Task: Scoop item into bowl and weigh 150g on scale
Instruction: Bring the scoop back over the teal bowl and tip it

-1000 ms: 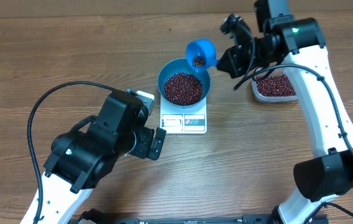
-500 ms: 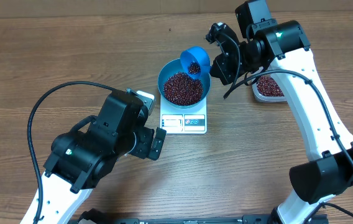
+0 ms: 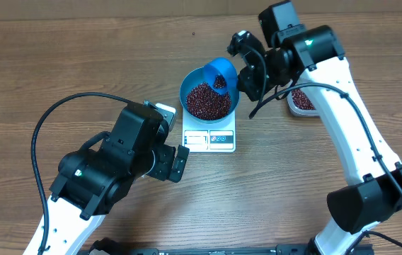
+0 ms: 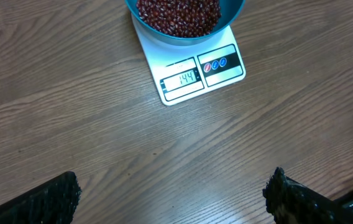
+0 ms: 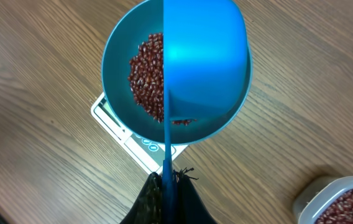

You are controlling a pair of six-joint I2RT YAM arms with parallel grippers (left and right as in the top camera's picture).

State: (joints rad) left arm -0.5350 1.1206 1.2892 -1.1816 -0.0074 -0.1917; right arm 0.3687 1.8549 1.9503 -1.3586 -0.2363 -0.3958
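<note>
Jaws clamped tight on the thin handle of the one bright blue scoop [image 5: 204, 62], the right gripper [image 5: 166, 190] holds it tilted over the right side of the single teal bowl [image 5: 115, 68]. That bowl sits on the one white scale [image 4: 201, 78], whose window reads 144, and carries a loose, grainy heap of small dark red-brown beans [image 3: 207, 100]; one clear tub [image 5: 310, 194] with more beans stands off to its right on the counter [image 3: 45, 57]. The left gripper [image 4: 173, 199] hangs with jaws wide apart, holding nothing, near the scale's front.

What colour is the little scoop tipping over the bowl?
The scoop is bright blue. It shows best in the right wrist view.
</note>
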